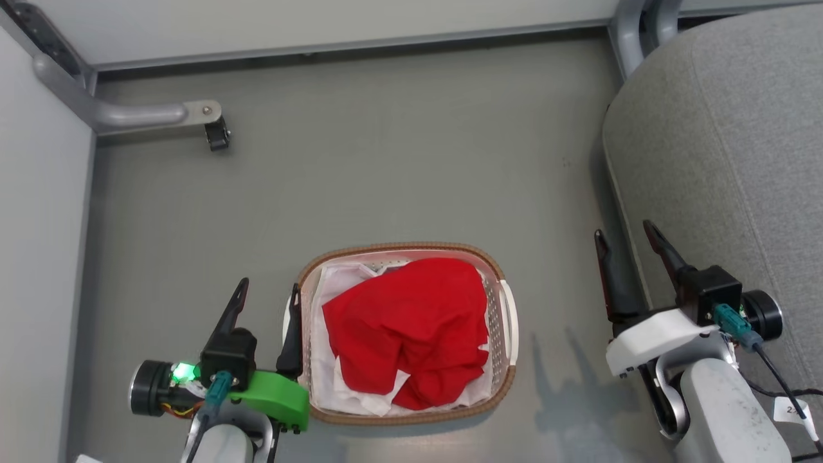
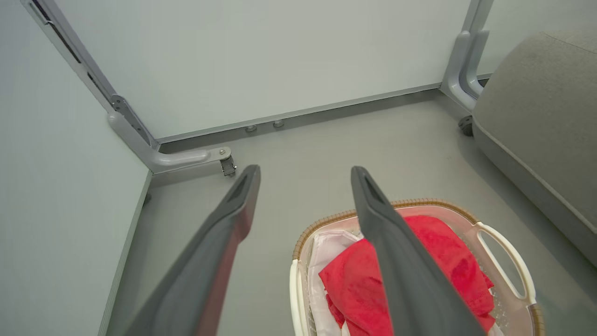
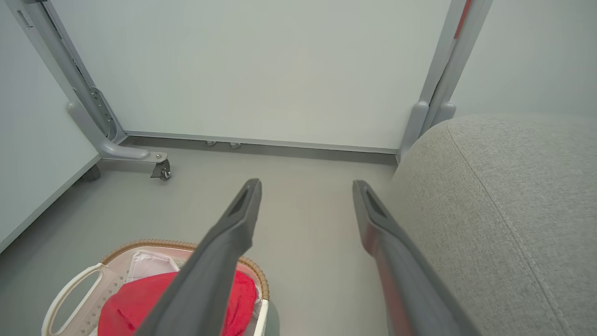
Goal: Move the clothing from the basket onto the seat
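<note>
Spread wide and empty: left gripper just beside the basket at its left rim, right gripper near the seat edge. Heaped in the basket on the floor: the clothing. Could snag the white liner along with it, or drag the light basket.

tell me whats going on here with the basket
A two-armed robot is set to move the red clothing from the basket to the grey seat. Nothing is picked up yet: the clothing lies piled in the basket on the floor. The left gripper hangs open beside the basket, the right gripper open near the seat's edge.
</note>
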You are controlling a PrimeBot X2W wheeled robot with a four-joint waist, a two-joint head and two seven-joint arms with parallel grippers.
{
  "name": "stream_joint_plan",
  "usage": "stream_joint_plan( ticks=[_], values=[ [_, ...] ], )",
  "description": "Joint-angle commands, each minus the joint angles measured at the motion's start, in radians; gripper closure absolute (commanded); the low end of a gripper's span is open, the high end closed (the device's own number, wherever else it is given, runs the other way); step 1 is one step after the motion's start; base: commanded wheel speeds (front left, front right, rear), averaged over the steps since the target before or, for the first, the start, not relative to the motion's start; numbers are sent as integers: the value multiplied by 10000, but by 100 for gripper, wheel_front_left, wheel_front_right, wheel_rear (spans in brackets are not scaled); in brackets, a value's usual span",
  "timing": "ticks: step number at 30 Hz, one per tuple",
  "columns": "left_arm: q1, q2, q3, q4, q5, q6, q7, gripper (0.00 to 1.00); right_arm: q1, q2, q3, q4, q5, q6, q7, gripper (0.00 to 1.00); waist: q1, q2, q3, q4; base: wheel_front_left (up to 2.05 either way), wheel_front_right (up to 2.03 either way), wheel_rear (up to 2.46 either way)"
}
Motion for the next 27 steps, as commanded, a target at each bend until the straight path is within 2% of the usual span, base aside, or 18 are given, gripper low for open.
stream_joint_plan(
  ticks=[1, 10, 17, 22, 27],
  values=[
    [-357, -12, -90, 109, 237, -51, -94, 0, -263, -37, 57, -69, -202, -3, -107, 0, 0, -1, 1109, -156, 0, 0, 0],
    [-1674, -74, -665, 1022, 93, -471, -71, 0, -1193, -105, 354, -363, -177, -3, -101, 0, 0, -1, 2703, -445, 0, 0, 0],
    [-2741, -90, -1235, 2458, -132, -780, -68, 0, -1627, -100, 554, -465, -117, -3, -101, 0, 0, -1, 3691, -704, 0, 0, 0],
    [-3329, -89, -1325, 3430, -1035, -876, -67, 0, -1788, -99, 697, -467, -56, -3, -101, 0, 0, -1, 4240, -878, 0, 0, 0],
    [-4056, -88, -1688, 4443, -1329, -947, -66, 0, -1961, -139, 823, -459, 82, -3, -101, 0, 0, -1, 4718, -1054, 0, 0, 0]
  ],
)
